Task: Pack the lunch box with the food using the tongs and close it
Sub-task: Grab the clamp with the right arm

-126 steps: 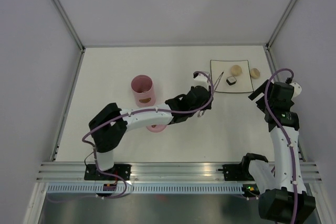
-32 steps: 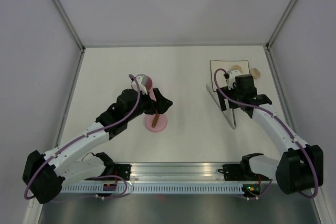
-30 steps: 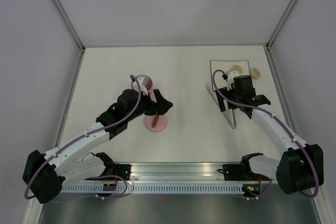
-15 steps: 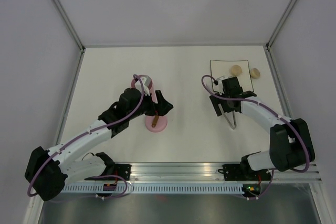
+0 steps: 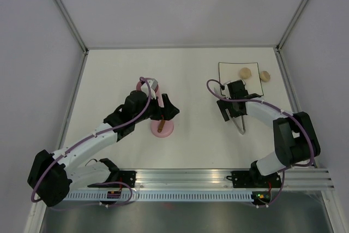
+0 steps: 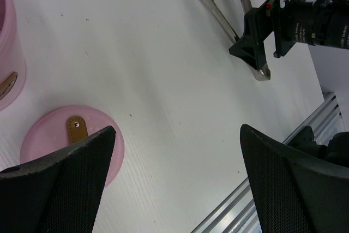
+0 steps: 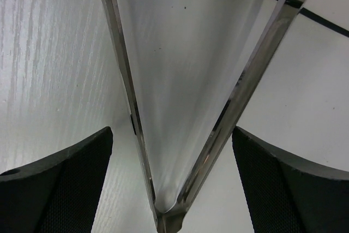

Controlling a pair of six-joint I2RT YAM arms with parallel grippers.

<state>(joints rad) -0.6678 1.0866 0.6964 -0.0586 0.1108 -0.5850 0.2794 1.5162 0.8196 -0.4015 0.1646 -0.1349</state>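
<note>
The pink lunch box (image 5: 147, 87) stands upright at mid-table, and it shows at the left edge of the left wrist view (image 6: 8, 75). Its flat lid (image 5: 162, 129) with the brown handle lies just in front of it (image 6: 60, 140). My left gripper (image 5: 166, 113) hovers over the lid, open and empty (image 6: 175, 135). The silver tongs (image 5: 241, 125) lie flat on the table. My right gripper (image 5: 234, 107) is low over them, open, its fingers either side of the joined end (image 7: 169, 135) without touching. Two beige food balls (image 5: 245, 72) (image 5: 265, 75) sit at the back right.
A white square plate (image 5: 229, 71) with a dark edge lies behind the right gripper; one ball is on it, the other at its right rim. The tongs' tips reach the plate's edge (image 7: 305, 12). An aluminium rail (image 5: 180, 178) runs along the near edge.
My right gripper has moved left and a little nearer, coming over the tongs, and has narrowed very slightly. The left arm has let go of the tongs and moved left, over the lid; lid and tub lie where they were.
</note>
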